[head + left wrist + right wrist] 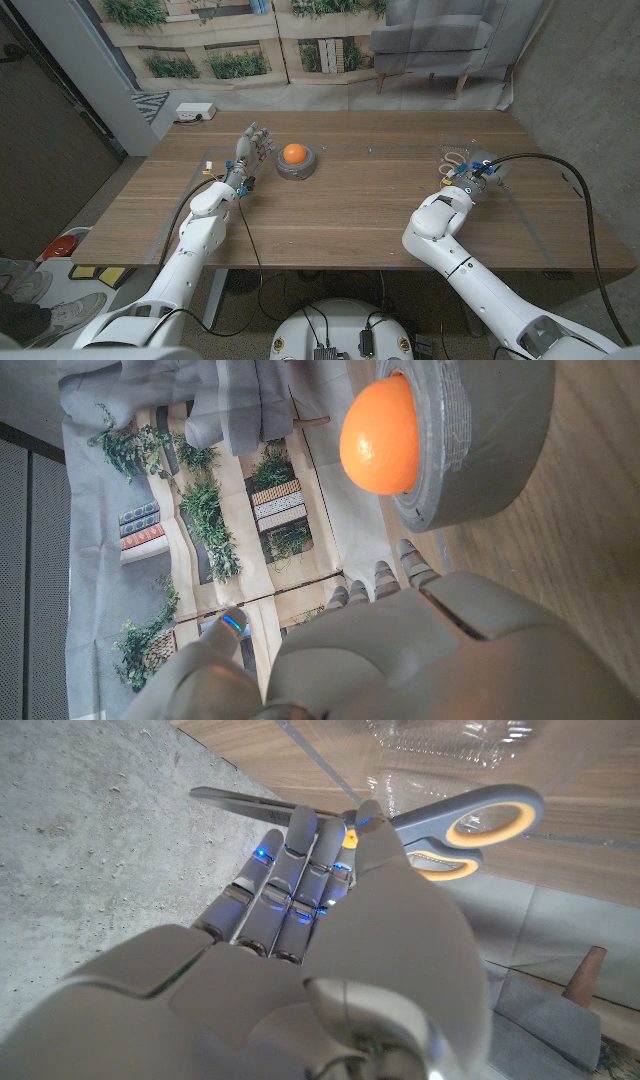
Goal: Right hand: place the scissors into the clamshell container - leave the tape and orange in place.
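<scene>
Right robot hand [330, 920] pinches scissors [440, 825] over clamshell container [440, 740] — orange [294, 153] in tape [297, 168] well apart.

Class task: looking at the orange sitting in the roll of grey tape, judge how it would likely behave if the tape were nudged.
The orange is round and smooth-skinned, so it would probably roll if freed. Seated in the tape roll's hole, it likely stays put under a light nudge. The broad, flat-lying roll would probably slide rather than tip.

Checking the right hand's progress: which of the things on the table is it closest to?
The scissors, grey with yellow-lined handles: the right hand has its fingers at them, beside the clear clamshell container. The tape and the orange sit far off, near the left hand.
</scene>
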Motion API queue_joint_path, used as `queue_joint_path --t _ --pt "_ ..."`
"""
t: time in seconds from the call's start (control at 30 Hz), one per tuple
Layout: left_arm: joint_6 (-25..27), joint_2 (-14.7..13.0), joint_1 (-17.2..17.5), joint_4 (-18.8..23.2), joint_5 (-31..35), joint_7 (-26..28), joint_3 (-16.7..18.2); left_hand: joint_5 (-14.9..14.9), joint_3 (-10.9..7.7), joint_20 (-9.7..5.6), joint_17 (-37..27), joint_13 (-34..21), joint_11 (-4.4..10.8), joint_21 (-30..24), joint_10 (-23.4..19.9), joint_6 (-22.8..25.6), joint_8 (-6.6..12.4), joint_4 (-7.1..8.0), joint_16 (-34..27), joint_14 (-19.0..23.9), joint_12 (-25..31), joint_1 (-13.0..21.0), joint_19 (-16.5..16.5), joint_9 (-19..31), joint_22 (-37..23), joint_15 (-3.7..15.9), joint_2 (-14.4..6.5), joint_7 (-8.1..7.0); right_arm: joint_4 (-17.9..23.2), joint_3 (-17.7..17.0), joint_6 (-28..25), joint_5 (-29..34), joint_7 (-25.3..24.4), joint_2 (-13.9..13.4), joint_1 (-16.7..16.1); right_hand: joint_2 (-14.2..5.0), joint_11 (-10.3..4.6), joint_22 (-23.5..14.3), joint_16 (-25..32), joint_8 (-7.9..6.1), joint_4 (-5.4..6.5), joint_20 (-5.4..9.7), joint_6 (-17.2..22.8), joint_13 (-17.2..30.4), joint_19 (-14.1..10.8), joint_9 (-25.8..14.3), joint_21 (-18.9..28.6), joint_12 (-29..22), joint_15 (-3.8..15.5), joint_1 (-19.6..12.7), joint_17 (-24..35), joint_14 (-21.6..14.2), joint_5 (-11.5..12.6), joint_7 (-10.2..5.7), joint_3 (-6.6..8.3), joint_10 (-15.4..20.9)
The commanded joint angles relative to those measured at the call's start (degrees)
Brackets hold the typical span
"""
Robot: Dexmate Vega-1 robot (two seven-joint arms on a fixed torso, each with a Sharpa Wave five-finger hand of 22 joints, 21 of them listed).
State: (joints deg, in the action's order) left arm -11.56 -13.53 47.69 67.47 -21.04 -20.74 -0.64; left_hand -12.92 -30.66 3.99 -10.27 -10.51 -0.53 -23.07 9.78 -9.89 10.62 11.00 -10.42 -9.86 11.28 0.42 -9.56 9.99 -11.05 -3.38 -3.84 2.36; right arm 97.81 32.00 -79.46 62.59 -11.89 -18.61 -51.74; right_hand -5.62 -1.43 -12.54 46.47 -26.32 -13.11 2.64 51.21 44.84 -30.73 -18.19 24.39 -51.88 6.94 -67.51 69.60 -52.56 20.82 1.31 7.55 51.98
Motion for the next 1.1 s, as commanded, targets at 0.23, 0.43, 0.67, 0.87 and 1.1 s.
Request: queue_joint_path --t 0.23,0.43,0.67,0.87,1.1 --pt "0.1 -0.2 0.7 0.8 -0.2 0.0 0.4 -0.3 0.22 0.41 -0.3 -0.3 0.03 0.1 3.9 0.0 -0.03 -0.18 -0.4 -4.5 0.4 -0.2 0.0 0.2 -0.3 -0.13 -6.2 0.25 -2.4 0.3 -0.5 5.9 8.1 0.5 0.6 0.15 0.11 0.1 0.3 0.09 4.95 0.1 13.5 0.1 0.1 -4.0 0.4 0.2 2.6 -0.3 0.2 -0.1 0.2 1.61 5.51 0.6" --pt "0.1 -0.2 0.5 0.6 -0.3 -0.1 0.4 -0.3 0.23 0.44 -0.3 -0.3 0.07 0.1 3.9 0.1 -0.01 -0.18 -0.4 -4.5 0.4 -0.2 0.0 0.2 -0.3 -0.19 -6.2 0.25 -3.3 0.4 -0.5 7.4 9.8 0.8 1.0 0.3 -0.06 0.1 0.3 0.32 4.88 0.07 13.8 0.2 0.0 -3.6 0.6 0.2 2.87 -0.2 0.1 -0.2 0.0 1.51 5.79 0.7" --pt "-0.1 -0.2 0.1 0.0 -0.3 -0.3 0.4 -0.3 0.23 0.44 -0.3 -0.3 0.0 0.2 3.9 0.1 -0.02 -0.19 -0.4 -4.5 0.4 -0.2 0.0 0.2 -0.3 -0.19 -6.2 0.21 -3.6 0.8 -0.5 8.0 11.4 0.4 1.3 0.56 -0.26 0.2 0.2 0.71 4.8 -0.07 14.0 0.1 -0.3 -3.1 1.0 0.4 3.1 -0.1 -0.3 -0.5 -0.3 0.98 6.1 0.9" --pt "-0.3 0.0 -0.5 -0.8 -0.1 -0.4 0.1 -0.3 0.23 0.43 -0.3 -0.3 -0.05 0.2 3.9 0.1 -0.02 -0.19 -0.4 -4.5 0.4 -0.2 0.0 0.2 -0.3 -0.21 -6.2 0.21 -3.8 1.0 -0.5 6.4 10.0 0.1 1.5 1.18 -0.59 0.2 -0.1 1.45 4.94 -0.16 14.0 -0.7 -0.4 -2.1 1.2 0.9 3.24 0.6 -0.6 -0.8 -1.1 0.43 6.18 1.2" --pt "-0.5 0.1 -1.4 -2.1 0.0 -0.5 -0.1 -0.3 0.24 0.43 -0.3 -0.3 -0.09 0.2 3.9 0.0 -0.03 -0.19 -0.4 -4.6 0.4 -0.2 0.0 0.2 -0.3 -0.2 -6.2 0.25 -4.4 1.8 -0.5 6.2 10.9 -0.6 2.2 2.18 -0.89 0.4 -1.2 3.53 5.18 -0.5 12.2 -1.4 0.1 -0.5 1.4 2.0 3.53 1.8 -1.2 -0.3 -2.2 0.07 6.29 -0.3"
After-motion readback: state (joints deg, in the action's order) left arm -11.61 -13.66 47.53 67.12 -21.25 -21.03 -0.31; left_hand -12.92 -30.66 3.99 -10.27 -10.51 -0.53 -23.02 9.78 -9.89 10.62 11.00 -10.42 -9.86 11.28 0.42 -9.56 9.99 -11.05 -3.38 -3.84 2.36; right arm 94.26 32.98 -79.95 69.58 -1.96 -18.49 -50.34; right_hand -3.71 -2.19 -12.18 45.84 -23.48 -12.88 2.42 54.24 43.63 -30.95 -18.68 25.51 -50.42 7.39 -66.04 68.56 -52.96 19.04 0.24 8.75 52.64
